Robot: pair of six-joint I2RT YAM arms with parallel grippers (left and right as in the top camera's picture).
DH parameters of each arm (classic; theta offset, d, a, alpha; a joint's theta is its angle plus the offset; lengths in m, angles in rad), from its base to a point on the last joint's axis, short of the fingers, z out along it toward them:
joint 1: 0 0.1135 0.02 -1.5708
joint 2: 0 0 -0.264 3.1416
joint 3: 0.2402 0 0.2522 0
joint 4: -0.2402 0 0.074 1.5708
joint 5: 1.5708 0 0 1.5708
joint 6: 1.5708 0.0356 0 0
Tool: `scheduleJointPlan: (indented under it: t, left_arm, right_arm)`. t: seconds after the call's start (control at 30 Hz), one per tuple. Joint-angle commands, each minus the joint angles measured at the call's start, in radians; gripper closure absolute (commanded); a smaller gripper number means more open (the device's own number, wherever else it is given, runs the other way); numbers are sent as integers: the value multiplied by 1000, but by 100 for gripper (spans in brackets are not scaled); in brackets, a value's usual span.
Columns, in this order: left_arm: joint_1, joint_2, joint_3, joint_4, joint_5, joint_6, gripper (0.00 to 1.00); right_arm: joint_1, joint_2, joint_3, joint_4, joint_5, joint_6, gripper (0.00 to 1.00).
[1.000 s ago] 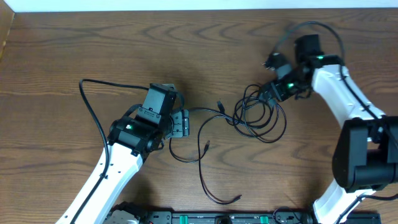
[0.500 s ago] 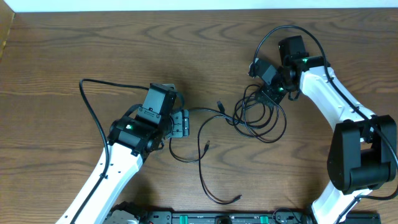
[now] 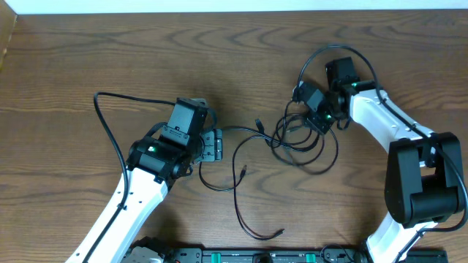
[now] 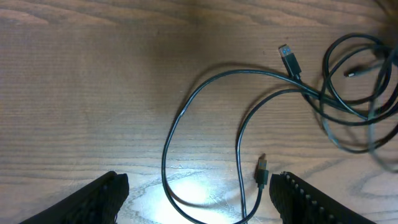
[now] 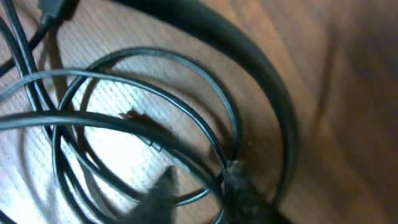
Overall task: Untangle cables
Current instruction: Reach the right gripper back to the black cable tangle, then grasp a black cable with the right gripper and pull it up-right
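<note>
Our right hand sits low in the coiled cables, likely to draw one loop clear. Its fingertips are narrow about blurred strands, though we cannot tell whether it grips. Our left hand hovers wide and empty over the trailing ends; the cables lie right of centre on the table, thin black overlapping loops.

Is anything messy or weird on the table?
Yes. The thin black cables lie tangled in a heap of overlapping loops by the right claw, with loose ends trailing off. Nothing looks spilled or broken.
</note>
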Motion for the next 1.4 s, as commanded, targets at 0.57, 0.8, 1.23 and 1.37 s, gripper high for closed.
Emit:
scheduleJointPlan:
  t: [0.57, 0.8, 1.23, 1.37]
  left_arm:
    - [-3, 2, -16, -2, -5, 8, 22]
    - [-3, 2, -16, -2, -5, 8, 21]
    - [-3, 2, -16, -2, -5, 5, 22]
    - [-3, 2, -15, -2, -5, 5, 22]
  right_arm:
    - [-3, -412, 223, -25, -10, 467, 99]
    - [-3, -613, 248, -6, -10, 522, 99]
    - [67, -515, 238, -393, -25, 568, 99]
    - [67, -469, 238, -407, -29, 568, 99]
